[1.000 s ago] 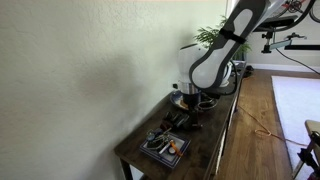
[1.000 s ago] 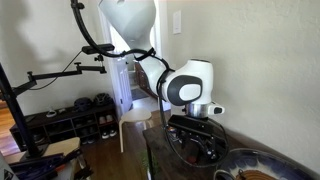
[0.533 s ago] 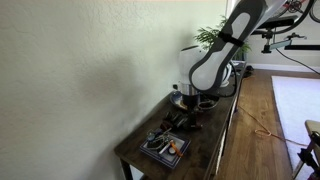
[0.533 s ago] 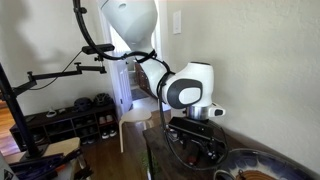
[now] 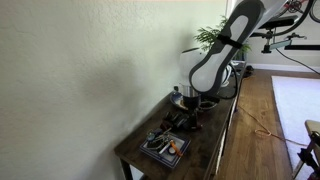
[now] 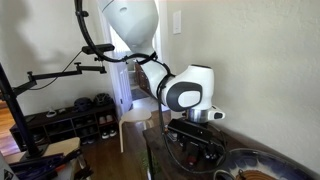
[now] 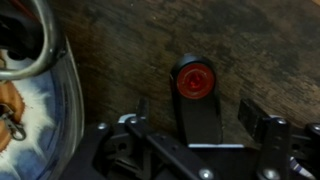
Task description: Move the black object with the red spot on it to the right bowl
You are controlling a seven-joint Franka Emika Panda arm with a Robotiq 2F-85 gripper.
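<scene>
The black object with the red spot point(image 7: 197, 95) lies flat on the dark wooden table point(image 7: 120, 50), its round red spot at the far end. My gripper point(image 7: 195, 118) hangs low over it and is open. One finger point(image 7: 137, 110) stands left of the object and the other right of it, each with a gap to it. In both exterior views the gripper point(image 5: 190, 117) point(image 6: 196, 143) is down at the tabletop. The right bowl point(image 6: 252, 160), blue and white with a brownish centre, shows at the bottom edge in an exterior view.
A square grey-blue tray point(image 5: 163, 146) with small orange items sits near the table's end. A curved dish rim point(image 7: 45, 60) with a pale blue inside fills the wrist view's left edge. A potted plant point(image 5: 212, 36) stands behind the arm, and the wall runs along the table.
The wrist has sunk slightly toward the tabletop. Nothing on the table has moved.
</scene>
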